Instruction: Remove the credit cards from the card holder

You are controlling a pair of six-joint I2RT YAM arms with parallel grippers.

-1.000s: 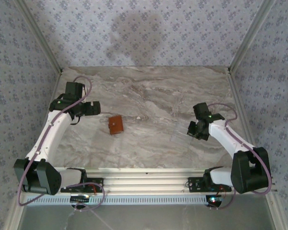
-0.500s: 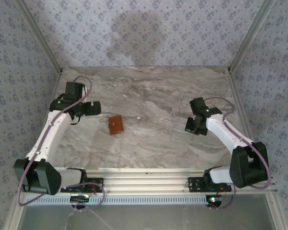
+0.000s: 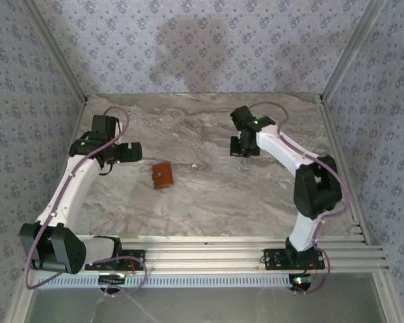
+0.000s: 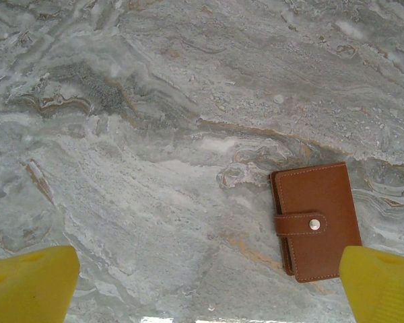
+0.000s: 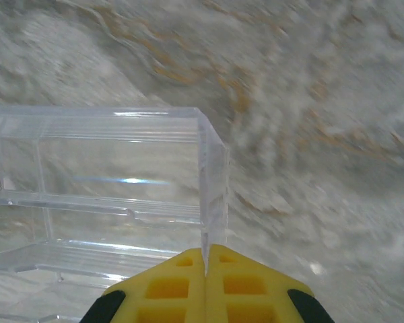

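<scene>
On the marble surface [image 3: 209, 202], the brown leather card holder [image 3: 163, 175] is seen lying flat and closed, with its strap snapped shut, on the left arm's [image 3: 74, 182] side. The left jaws are spread wide above the surface and nothing is gripped; the card holder lies at their 4 o'clock, untouched. Farther back, at the card holder's 2 o'clock and well apart, the right jaws are pressed together on the upright edge of a clear plastic case [image 5: 121, 202].
</scene>
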